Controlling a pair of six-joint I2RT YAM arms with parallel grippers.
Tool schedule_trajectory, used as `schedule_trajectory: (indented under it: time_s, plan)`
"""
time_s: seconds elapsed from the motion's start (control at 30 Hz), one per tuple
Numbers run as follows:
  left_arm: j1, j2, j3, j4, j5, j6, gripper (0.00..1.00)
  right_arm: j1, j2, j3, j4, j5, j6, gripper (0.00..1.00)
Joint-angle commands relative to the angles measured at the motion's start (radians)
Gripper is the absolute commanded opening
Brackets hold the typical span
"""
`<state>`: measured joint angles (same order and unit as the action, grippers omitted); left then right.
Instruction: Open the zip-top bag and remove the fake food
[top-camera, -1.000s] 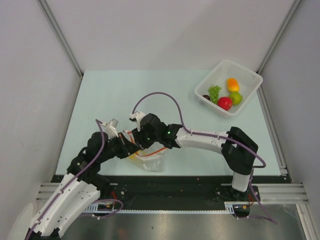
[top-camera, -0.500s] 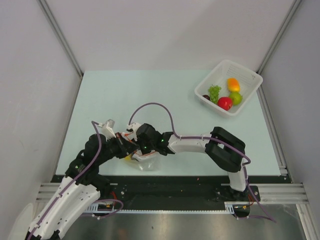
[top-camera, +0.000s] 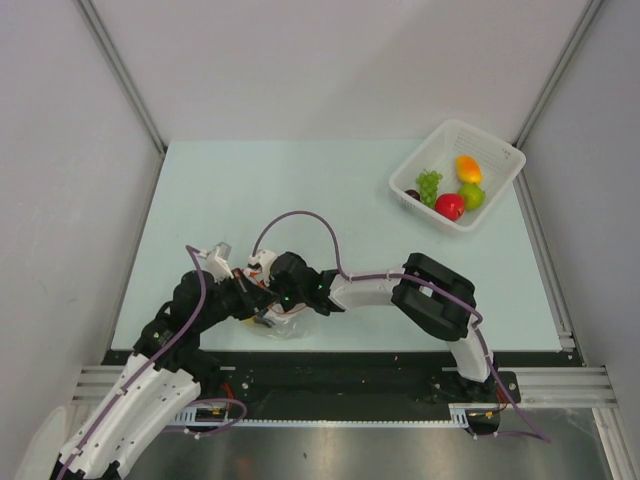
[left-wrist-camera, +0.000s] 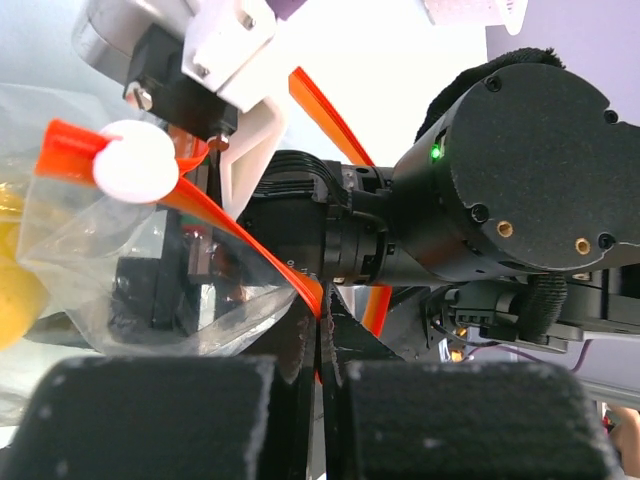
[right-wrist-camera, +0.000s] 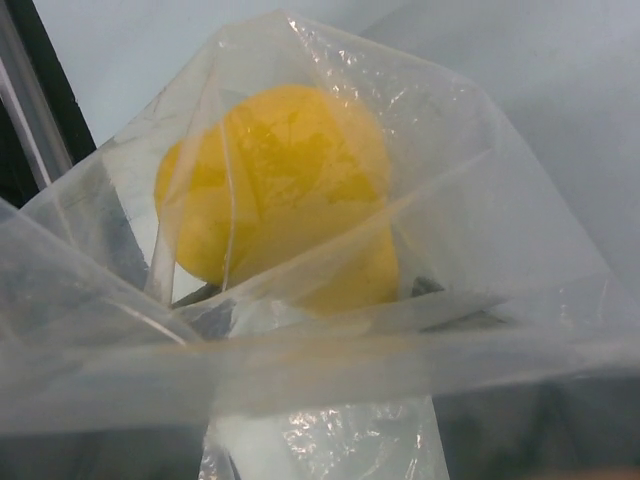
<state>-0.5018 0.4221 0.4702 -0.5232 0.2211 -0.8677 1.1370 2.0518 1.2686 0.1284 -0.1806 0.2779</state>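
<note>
The counter (top-camera: 300, 180) carries a white basket (top-camera: 487, 139) out at 1 o'clock, with loose fruit (top-camera: 450, 205) in it. Both arms meet near the 6 o'clock edge over the bag (top-camera: 288, 324). My left gripper (left-wrist-camera: 320, 345) has its jaws clenched on the bag's orange zip strip (left-wrist-camera: 250, 250), which runs 10 to 4 o'clock in that wrist view. My right gripper (top-camera: 270, 297) is pressed close against the bag, and its jaws are parted. A yellow pear (right-wrist-camera: 285, 190) sits inside, dead ahead of the right wrist camera behind folds of plastic, long axis roughly 11 to 5 o'clock. I judge the right arm nearer to take it.
</note>
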Motion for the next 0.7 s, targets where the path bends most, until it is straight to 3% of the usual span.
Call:
schedule_trajectory:
  time_s: [0.0,0.13,0.27,0.33,0.57,0.67]
  plan:
    - [-0.001,-0.011,0.002,0.035,0.018,-0.017,0.00,0.010,0.051,-0.017,0.083,-0.002,-0.065,0.78]
    - [0.000,-0.008,0.002,0.037,0.014,-0.017,0.00,0.009,0.060,-0.017,0.109,-0.002,-0.077,0.68]
    - [-0.001,-0.006,0.005,0.037,0.014,-0.017,0.00,0.009,0.070,-0.020,0.120,-0.017,-0.097,0.45]
    - [0.000,-0.005,0.010,0.035,0.011,-0.013,0.00,0.010,0.067,-0.026,0.119,-0.033,-0.100,0.42]
    - [-0.001,0.001,0.004,0.038,-0.002,-0.010,0.00,-0.003,-0.001,-0.044,0.074,-0.028,-0.074,0.09]
    - [-0.001,0.009,0.005,0.043,-0.005,-0.008,0.00,-0.019,-0.028,-0.048,0.037,-0.056,-0.048,0.00]
